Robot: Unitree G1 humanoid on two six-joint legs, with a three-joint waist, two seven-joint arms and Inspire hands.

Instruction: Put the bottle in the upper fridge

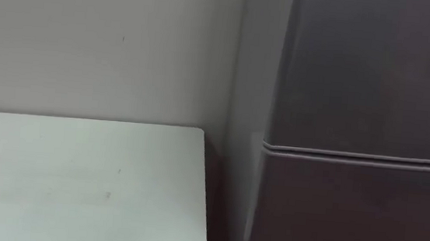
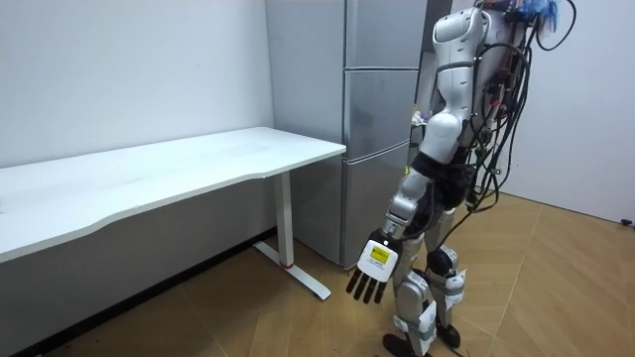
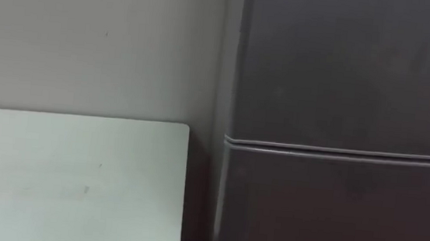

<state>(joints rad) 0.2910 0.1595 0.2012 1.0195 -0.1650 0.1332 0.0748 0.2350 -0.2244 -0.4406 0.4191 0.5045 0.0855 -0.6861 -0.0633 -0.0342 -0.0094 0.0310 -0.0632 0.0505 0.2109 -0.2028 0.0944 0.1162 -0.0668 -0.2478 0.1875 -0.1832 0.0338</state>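
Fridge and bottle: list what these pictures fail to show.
Fridge inside: shut doors hide it, all views.
Fridge top: cut by the top edge, all views.
Bottle: unplaced; in the room view the robot's body hides its right side; left hand hangs open, empty.

Fig.: White table (image 2: 198, 159), flat top on white legs, stands on wood parquet floor (image 2: 298, 327); long side along wall, end just beside fridge (image 2: 382, 129). Fridge stands on same floor. Robot stands on floor in front of fridge, near table end.
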